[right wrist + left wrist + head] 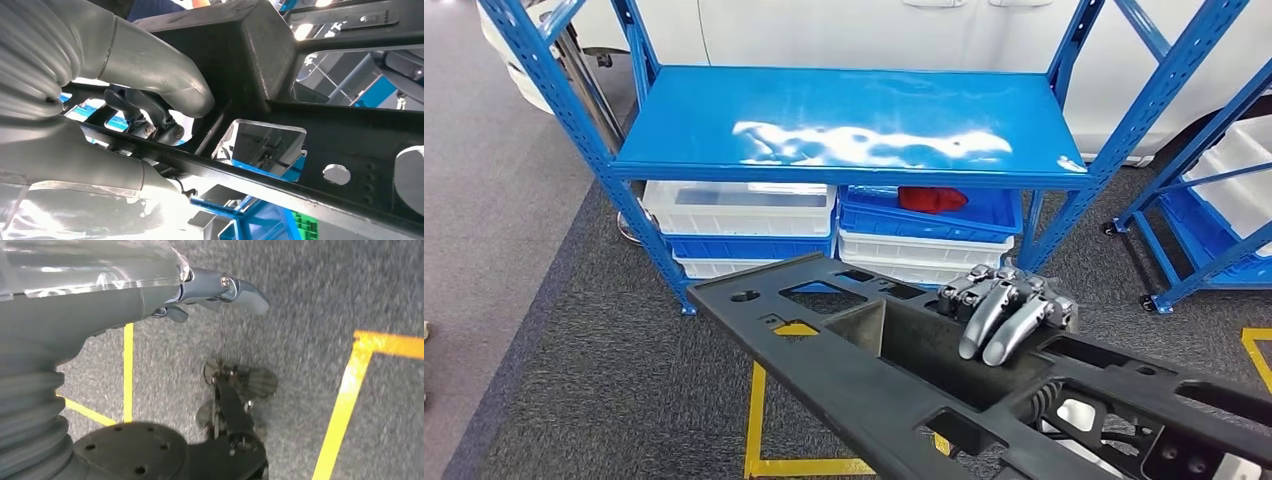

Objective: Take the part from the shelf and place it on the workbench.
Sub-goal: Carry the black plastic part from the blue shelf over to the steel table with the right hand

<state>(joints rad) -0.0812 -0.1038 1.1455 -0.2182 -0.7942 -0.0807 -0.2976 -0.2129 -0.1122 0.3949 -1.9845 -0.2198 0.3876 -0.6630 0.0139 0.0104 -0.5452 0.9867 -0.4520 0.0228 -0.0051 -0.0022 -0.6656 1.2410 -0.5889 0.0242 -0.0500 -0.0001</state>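
Black frame part (894, 370), long axis slanting across the robot's front, rides gripped in the right hand (1009, 305); left hand (220, 290) hangs empty, fingers loosely apart.

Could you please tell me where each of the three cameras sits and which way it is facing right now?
Head view: high on the body, looking forward and down at the blue shelf; the right hand grips the black part.
Left wrist view: behind the hanging left hand, facing grey floor with yellow tape.
Right wrist view: behind the right hand, looking up under the part.
Head and right wrist views share that grasp.
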